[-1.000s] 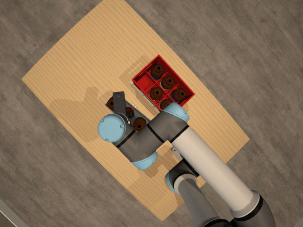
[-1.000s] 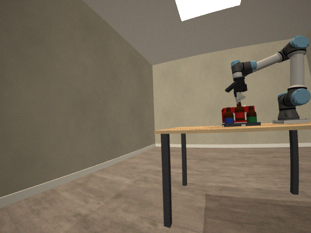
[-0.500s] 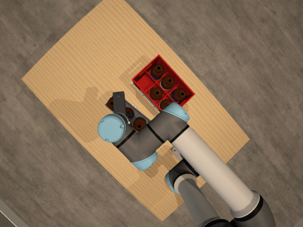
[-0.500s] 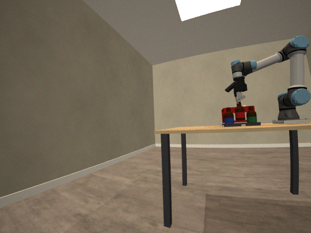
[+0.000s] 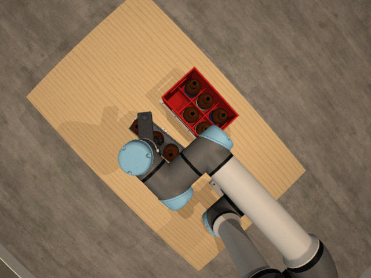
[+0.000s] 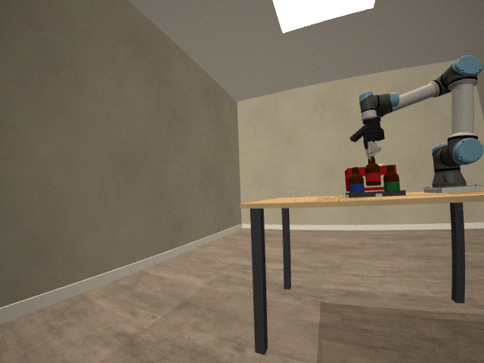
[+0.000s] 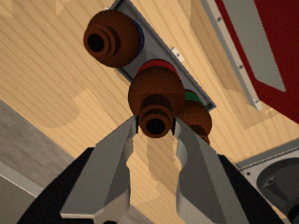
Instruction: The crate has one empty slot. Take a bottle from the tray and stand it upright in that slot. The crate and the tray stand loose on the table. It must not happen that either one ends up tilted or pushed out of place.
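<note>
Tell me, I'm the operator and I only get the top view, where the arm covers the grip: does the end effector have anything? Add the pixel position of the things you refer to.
Observer: Yes, the wrist view shows the end effector [image 5: 158, 140] [image 6: 370, 156] [image 7: 155, 117] shut on the neck of the red-label bottle [image 5: 157, 136] [image 6: 373, 173] [image 7: 156, 91].
Operator: Is its base off the tray?
Observer: Yes, in the exterior view its base hangs above the tray [image 5: 168, 141] [image 6: 359, 193] [image 7: 151, 51], lower than the crate's [image 5: 216, 92] [image 6: 349, 172] [image 7: 280, 42] top edge.
Operator: And is the tray tilted?
Observer: No tilt that I can see; in the exterior view it lies flat on the table [image 5: 104, 68] [image 6: 296, 202] [image 7: 42, 56].

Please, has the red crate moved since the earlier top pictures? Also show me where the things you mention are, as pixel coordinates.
No, the red crate [image 5: 214, 92] [image 6: 349, 178] [image 7: 282, 37] shows no visible shift against the table [image 5: 104, 65] [image 6: 296, 201] [image 7: 37, 51] in the top view.
</note>
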Available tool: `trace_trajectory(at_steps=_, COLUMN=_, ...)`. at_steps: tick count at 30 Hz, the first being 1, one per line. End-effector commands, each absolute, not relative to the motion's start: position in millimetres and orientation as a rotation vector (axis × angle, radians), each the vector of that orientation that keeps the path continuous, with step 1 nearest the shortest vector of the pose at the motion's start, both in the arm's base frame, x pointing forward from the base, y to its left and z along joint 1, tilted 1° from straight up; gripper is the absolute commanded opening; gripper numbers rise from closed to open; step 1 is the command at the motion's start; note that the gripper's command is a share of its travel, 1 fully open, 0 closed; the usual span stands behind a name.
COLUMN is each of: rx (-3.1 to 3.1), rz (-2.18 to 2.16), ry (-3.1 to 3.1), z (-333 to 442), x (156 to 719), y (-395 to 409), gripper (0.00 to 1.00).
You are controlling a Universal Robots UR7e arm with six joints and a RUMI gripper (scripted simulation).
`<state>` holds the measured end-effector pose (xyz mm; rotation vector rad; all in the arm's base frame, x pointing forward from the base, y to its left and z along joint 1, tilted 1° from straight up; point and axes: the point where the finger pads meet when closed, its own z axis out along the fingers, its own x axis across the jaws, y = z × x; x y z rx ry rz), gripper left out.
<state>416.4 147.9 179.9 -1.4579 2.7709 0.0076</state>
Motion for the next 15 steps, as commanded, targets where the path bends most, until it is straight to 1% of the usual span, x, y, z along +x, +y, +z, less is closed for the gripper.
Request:
trace_trajectory(at_steps=1, rx=-1.457, rz=0.007, ry=2.77, z=186, x=417, y=148, gripper=0.0)
trace_trajectory(at_steps=15, rx=-1.457, rz=0.007, ry=2.77, z=200, x=417, y=148, gripper=0.0)
